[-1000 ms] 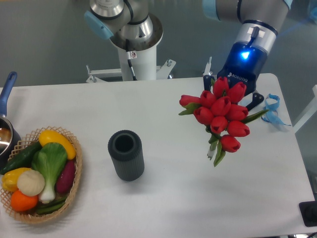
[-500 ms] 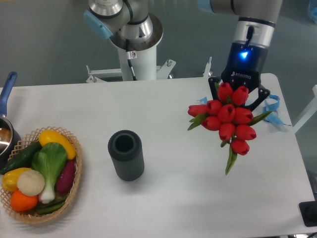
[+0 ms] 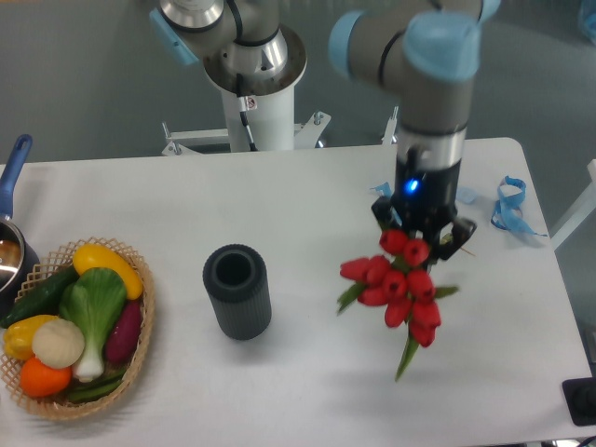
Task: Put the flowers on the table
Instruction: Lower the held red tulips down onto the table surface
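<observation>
Since the earlier frames the arm has swung toward the left and nearer, carrying the flowers [image 3: 399, 291] from the far right part of the table [image 3: 307, 200] to a spot right of centre, and the wrist now points down at a clear tilt. The gripper [image 3: 421, 240] is clamped on the flowers at the stem end, with its dark fingers just visible on either side of the top buds and a blue light lit on the body above them. The bunch hangs below the gripper, red buds clustered together, with one green leaf pointing down and toward the near edge and shorter leaves sticking out left and right. Whether the lowest leaf touches the tabletop cannot be told from this view; a faint shadow lies on the white surface beside it. The dark ribbed vase [image 3: 237, 291] stands upright left of the flowers, well apart from them, with its open mouth facing up. At the near left edge a wicker basket [image 3: 142, 346] holds toy vegetables, among them a yellow pepper [image 3: 108, 264], a green leafy piece [image 3: 91, 305], a white round piece [image 3: 58, 343] and an orange round piece [image 3: 45, 376]. A pot with a blue handle [image 3: 13, 168] is partly cut off at the left border. A blue ribbon [image 3: 508, 205] lies on the table near the far right corner, apart from the flowers.
</observation>
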Robot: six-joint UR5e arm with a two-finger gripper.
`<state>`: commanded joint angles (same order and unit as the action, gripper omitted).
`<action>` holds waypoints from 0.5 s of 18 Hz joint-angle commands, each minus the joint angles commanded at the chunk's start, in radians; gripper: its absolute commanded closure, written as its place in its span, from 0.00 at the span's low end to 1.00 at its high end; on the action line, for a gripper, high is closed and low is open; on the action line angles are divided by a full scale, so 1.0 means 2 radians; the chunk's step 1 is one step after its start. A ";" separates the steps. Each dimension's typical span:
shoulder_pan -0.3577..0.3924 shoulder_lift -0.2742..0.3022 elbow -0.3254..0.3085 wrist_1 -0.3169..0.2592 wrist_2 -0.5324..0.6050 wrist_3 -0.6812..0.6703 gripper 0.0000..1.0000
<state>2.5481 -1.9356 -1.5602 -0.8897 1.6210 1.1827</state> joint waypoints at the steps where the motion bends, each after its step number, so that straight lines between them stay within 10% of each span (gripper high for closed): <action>1: -0.005 -0.015 0.006 0.000 0.018 -0.002 0.69; 9: -0.022 -0.125 0.053 0.002 0.062 -0.010 0.68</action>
<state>2.5050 -2.1857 -1.4543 -0.8867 1.7441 1.1628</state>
